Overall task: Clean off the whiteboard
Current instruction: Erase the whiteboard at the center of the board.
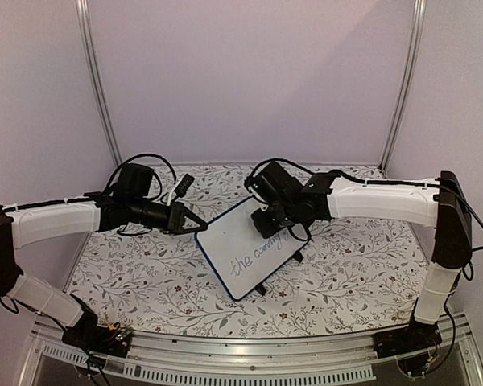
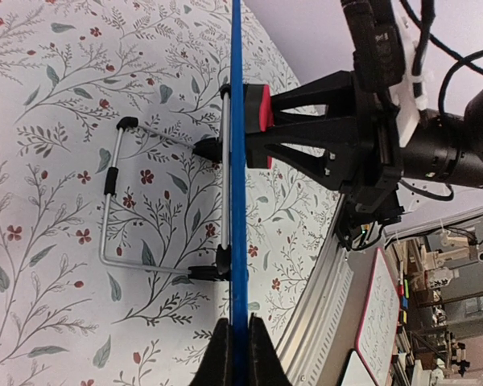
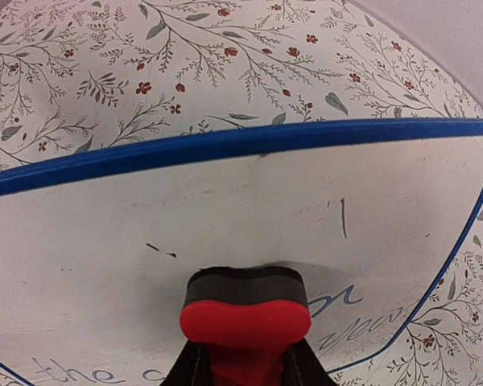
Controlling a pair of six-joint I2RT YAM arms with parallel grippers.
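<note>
The whiteboard [image 1: 240, 256] with its blue frame stands tilted on the floral table, with blue handwriting across its lower part. My left gripper [image 1: 195, 225] is shut on the board's left edge; in the left wrist view the frame [image 2: 238, 161] runs edge-on up from between my fingertips [image 2: 238, 347]. My right gripper [image 1: 275, 219] is shut on a red eraser with a dark felt pad [image 3: 245, 310], pressed against the board face [image 3: 225, 217] above the writing. The eraser [image 2: 260, 108] also shows touching the board in the left wrist view. A few faint marker strokes remain on the upper area.
The board's wire stand [image 2: 113, 209] with black feet rests on the table behind it. An aluminium rail [image 1: 225, 354] runs along the near edge. Walls and two metal posts [image 1: 97, 80] close the back. Other boards [image 2: 378, 314] stand off the table.
</note>
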